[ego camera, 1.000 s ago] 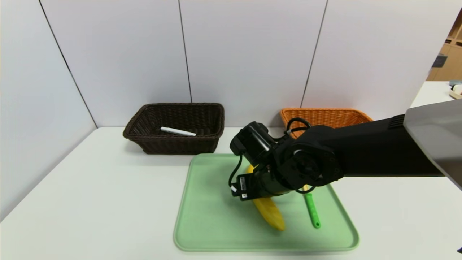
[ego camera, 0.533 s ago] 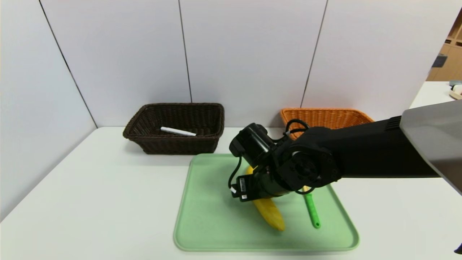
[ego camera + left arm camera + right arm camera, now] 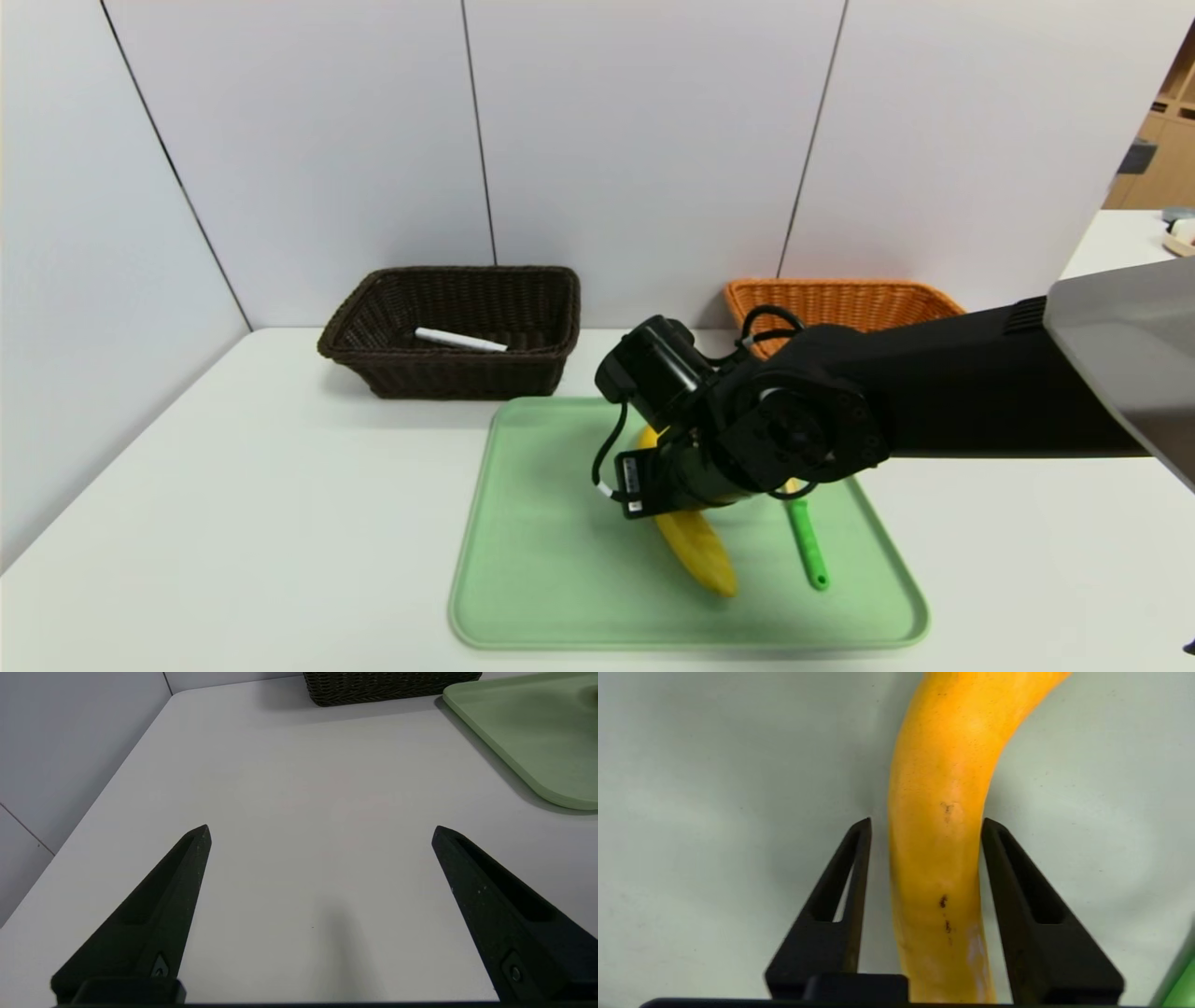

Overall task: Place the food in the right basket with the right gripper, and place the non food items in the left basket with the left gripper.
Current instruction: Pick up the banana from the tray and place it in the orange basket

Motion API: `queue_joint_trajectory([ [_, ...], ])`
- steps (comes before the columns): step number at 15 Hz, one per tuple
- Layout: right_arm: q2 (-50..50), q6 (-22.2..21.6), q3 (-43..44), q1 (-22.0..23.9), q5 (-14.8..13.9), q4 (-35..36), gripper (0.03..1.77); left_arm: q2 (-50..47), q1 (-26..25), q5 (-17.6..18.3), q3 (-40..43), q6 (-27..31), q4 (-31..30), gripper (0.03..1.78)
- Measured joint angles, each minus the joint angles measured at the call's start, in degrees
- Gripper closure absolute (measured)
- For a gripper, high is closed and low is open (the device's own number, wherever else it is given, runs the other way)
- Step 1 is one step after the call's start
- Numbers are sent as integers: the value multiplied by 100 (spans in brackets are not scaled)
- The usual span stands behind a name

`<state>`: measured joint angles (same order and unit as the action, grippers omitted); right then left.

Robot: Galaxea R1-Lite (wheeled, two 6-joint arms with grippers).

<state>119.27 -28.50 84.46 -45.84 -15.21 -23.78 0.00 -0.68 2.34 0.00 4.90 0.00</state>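
Straddling the banana's middle, one side still to meet

Lying slantwise across the middle of the head view's green tray (image 3: 551,597), the banana (image 3: 695,555) runs from upper left to lower right, partly under the right gripper (image 3: 927,821). The right wrist view shows its jaws parted around the banana, one finger along each flank, so they look set to squeeze across its long axis rather than along it. The finger nearer the spoon (image 3: 808,546) is at the peel, seemingly touching; the opposite one stands apart, with a narrow gap of tray between. That uneven spacing is what the grasp turns on: closing further should bring the far finger in, though it could nudge or roll the banana sideways first.

The right arm is plainly the nearer one, and the orange basket (image 3: 831,283), at the upper right of the head view, is where the banana should go. The spoon lies beside it, toward the tray's right edge, and the marker (image 3: 460,340) rests in the dark basket (image 3: 467,378) at upper left. The left gripper (image 3: 321,826) idles over the white table (image 3: 322,882), its jaws spread wide around nothing
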Motion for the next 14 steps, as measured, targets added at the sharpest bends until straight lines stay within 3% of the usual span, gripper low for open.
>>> queue_joint_trajectory([
  [1,-1,1,-1,-2,-13,0,124,0,0,2,0,2,0,12],
  [2,-6,6,-4,-2,-16,0,136,0,0,2,0,2,0,12],
  [8,-207,20,-37,0,-18,-16,135,0,0,0,0,5,0,12],
  [14,-1068,221,40,205,-90,55,135,0,0,0,0,0,0,12],
])
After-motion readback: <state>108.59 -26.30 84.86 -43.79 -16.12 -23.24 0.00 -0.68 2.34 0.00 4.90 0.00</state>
